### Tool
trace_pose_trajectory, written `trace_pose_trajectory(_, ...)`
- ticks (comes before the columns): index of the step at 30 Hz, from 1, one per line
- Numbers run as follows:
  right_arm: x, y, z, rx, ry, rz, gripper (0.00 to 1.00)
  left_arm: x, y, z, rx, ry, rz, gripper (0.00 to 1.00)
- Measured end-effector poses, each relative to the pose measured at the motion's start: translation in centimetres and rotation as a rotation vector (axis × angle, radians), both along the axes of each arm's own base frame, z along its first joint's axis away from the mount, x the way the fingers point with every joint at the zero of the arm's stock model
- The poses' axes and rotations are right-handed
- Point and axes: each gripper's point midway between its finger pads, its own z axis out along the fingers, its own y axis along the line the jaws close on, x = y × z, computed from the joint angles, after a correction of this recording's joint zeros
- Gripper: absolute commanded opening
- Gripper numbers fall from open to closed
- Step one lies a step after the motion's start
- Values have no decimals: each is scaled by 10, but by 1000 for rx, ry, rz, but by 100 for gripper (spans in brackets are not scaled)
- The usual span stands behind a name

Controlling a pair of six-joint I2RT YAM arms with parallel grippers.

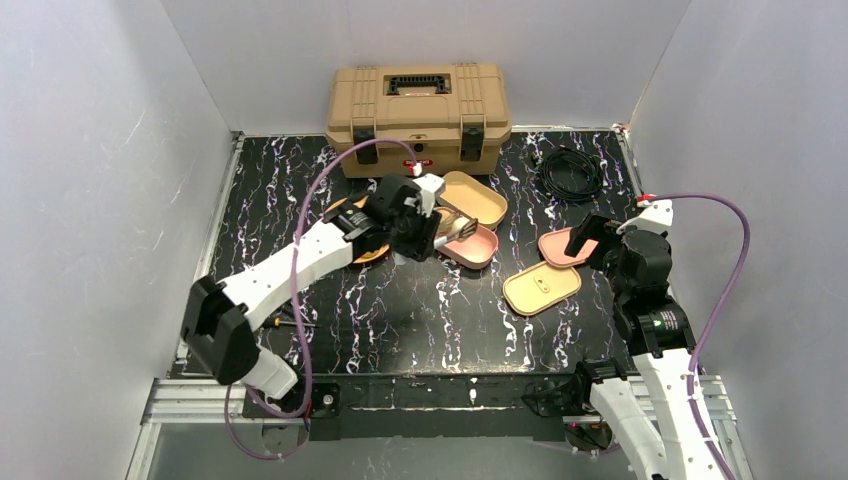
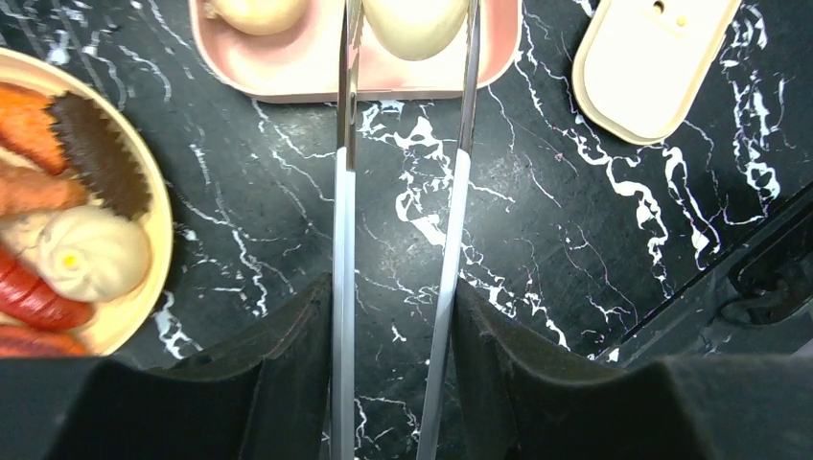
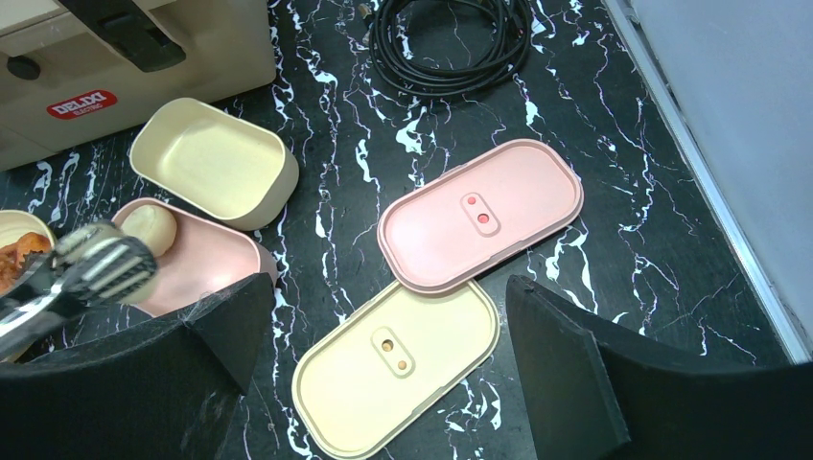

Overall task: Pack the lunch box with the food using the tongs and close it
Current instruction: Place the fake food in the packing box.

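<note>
My left gripper [image 2: 393, 287] is shut on the metal tongs [image 2: 342, 192], whose two arms run forward between its fingers. At the tongs' tips a smooth pale egg [image 2: 414, 24] is pinched over the pink lunch box tray [image 2: 288, 72]. A tan bun [image 2: 254, 11] lies in that tray. The rest of the food, orange-red chunks, a dark brown piece and a bun, sits on a tan plate [image 2: 158, 240] to the left. My right gripper [image 3: 385, 287] hangs open and empty above the cream lid [image 3: 398, 369] and the pink lid [image 3: 479, 216].
An empty cream tray [image 1: 475, 197] stands behind the pink tray [image 1: 478, 247]. A tan toolbox [image 1: 418, 115] sits at the back edge and a coiled black cable [image 1: 570, 172] at the back right. White walls enclose the table.
</note>
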Motion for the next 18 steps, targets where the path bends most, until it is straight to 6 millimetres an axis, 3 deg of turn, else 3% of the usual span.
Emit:
trace_pose_trajectory(7, 0, 0, 1, 1, -2, 0, 100, 13, -17, -34, 73, 69, -9, 18)
trace_pose_trajectory(18, -1, 1, 1, 3, -5, 4, 100, 16, -18, -48, 115, 106, -8, 36)
